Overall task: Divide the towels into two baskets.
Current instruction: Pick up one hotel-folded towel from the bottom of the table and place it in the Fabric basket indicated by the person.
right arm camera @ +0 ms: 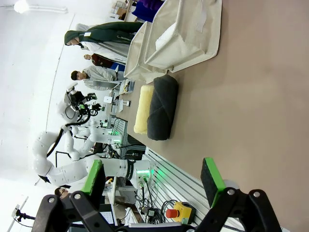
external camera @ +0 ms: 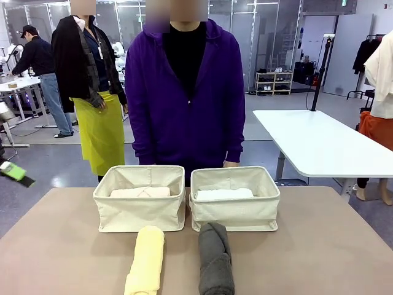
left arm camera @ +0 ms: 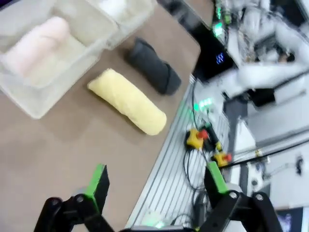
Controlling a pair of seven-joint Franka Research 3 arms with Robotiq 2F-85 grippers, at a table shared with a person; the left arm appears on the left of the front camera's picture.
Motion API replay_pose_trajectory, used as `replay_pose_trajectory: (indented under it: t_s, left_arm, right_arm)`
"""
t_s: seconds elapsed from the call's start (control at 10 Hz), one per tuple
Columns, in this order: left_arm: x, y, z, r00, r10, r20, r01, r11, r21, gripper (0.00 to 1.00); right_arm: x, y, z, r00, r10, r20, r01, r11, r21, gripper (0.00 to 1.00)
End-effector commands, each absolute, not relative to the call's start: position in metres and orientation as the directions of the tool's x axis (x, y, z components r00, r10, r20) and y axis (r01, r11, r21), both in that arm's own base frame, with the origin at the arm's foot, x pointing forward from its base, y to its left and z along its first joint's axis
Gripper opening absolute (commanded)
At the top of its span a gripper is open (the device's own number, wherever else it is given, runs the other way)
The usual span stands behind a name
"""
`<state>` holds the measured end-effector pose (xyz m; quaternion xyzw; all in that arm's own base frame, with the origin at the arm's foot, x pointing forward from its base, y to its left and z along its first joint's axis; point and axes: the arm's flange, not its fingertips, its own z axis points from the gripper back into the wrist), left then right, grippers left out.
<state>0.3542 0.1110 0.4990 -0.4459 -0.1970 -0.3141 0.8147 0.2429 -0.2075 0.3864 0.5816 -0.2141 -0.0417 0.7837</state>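
Left gripper (left arm camera: 157, 180): fingers spread wide, nothing between them, hanging over the robot's edge of the table (external camera: 61, 246). Right gripper (right arm camera: 152, 176): equally wide apart, equally empty, also back near that edge.

Out on the table, two rolls side by side, not touching. Yellow towel (external camera: 146, 261) just in front of the left basket (external camera: 138, 212); dark grey towel (external camera: 215, 258) just in front of the right basket (external camera: 236, 212). Long axis of both running from basket wall toward the robot, so end-on to the arms. Inside the baskets, one roll each, lying crosswise: pale pink towel (external camera: 140, 192) in the left, white towel (external camera: 224, 194) in the right.

From the left wrist, yellow roll ahead of the fingers and well apart, slanted across the view, with the grey one beyond it. From the right wrist, grey roll ahead and well apart, its length pointing roughly back at the fingers.

Likely pairing by nearness: left arm for yellow, right arm for grey. Probably needs fingers turned crosswise to the roll before closing.

Near ends of both rolls cut off at the bottom of the front view. Left wrist view blurred, edges soft. Yellow roll half hidden behind the grey from the right wrist. Far ends against the basket walls or just short of them: cannot tell. Person (external camera: 184, 92) behind the baskets, hands mostly hidden.
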Motion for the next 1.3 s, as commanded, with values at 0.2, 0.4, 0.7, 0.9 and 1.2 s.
replay_pose_trajectory:
  t_s: [0.2,0.4,0.7,0.9,1.2]
  left_arm:
    - [0.271,0.164,0.437,0.781,0.063,0.622,0.514,0.5,-0.697,1.0]
    - [0.27,0.17,0.43,0.774,0.095,0.626,0.509,0.495,-0.704,1.0]
    - [0.263,0.177,0.428,0.801,0.052,0.596,0.498,0.493,-0.713,1.0]
    - [0.263,0.177,0.428,0.801,0.052,0.596,0.498,0.493,-0.713,1.0]
    - [0.263,0.177,0.428,0.801,0.052,0.596,0.498,0.493,-0.713,1.0]
  right_arm:
    - [0.24,-0.208,0.389,0.907,-0.303,0.293,-0.191,0.326,0.926,1.0]
    - [0.24,-0.208,0.389,0.907,-0.303,0.293,-0.191,0.326,0.926,1.0]
    - [0.24,-0.208,0.389,0.907,-0.303,0.293,-0.191,0.326,0.926,1.0]
    - [0.24,-0.208,0.389,0.907,-0.303,0.293,-0.191,0.326,0.926,1.0]
    - [0.24,-0.208,0.389,0.907,-0.303,0.293,-0.191,0.326,0.926,1.0]
